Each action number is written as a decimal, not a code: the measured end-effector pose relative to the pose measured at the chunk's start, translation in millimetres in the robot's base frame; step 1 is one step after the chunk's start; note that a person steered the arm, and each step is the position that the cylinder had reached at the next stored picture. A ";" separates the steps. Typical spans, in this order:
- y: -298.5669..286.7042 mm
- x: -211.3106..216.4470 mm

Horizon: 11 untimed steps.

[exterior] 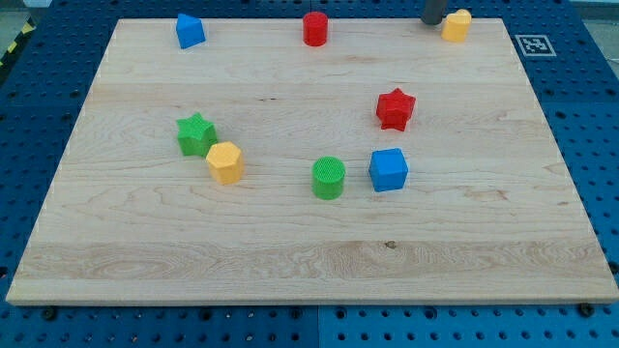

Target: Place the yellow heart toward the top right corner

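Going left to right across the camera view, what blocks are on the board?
Blue block → green star → yellow hexagon → red cylinder → green cylinder → blue cube → red star → yellow heart.

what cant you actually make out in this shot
- My tip: the rod runs out of the view's top edge, so only its dark lower end shows, just to the view's left of the yellow heart. Whether the two touch cannot be told.
- Blue block at the view's top left: exact shape unclear at this size.
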<state>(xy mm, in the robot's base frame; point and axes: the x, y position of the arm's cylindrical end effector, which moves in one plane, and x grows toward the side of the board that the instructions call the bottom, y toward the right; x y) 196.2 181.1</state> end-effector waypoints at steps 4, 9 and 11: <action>14.9 22.4; -22.8 125.8; -22.8 125.8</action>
